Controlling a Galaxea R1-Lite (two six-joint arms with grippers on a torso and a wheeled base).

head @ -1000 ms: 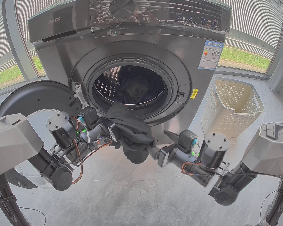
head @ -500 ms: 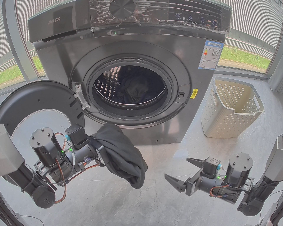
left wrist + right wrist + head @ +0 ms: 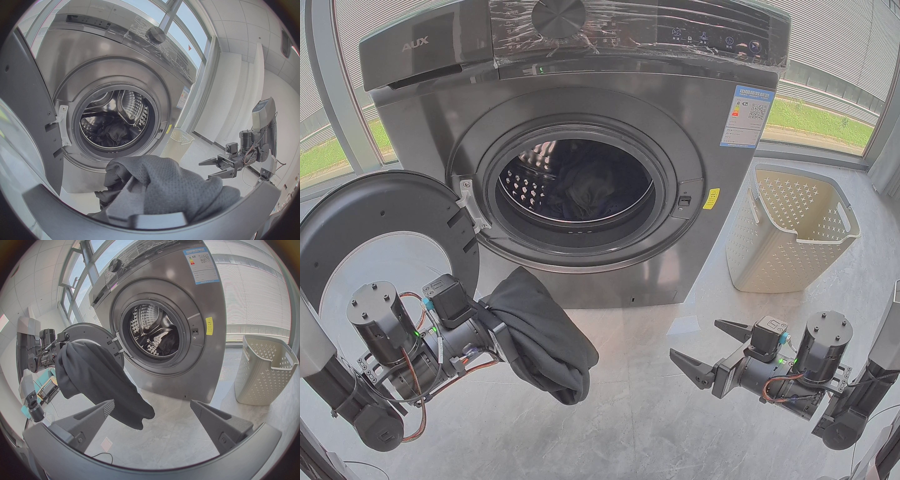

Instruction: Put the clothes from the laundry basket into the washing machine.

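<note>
One dark garment (image 3: 550, 337) hangs clamped in my left pincer (image 3: 507, 328), low before the washing machine (image 3: 700, 125); my right pincer (image 3: 697, 340) gapes empty. Drooping folds may catch the drum rim (image 3: 575, 234) and slip free.

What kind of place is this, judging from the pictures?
Probably a laundry corner beside tall windows: a grey front-loading washing machine with open door, and a cream perforated plastic laundry basket on the floor.

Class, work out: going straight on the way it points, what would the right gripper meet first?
Probably the hanging dark garment; depth unclear, so perhaps the washing machine's lower front instead.
</note>
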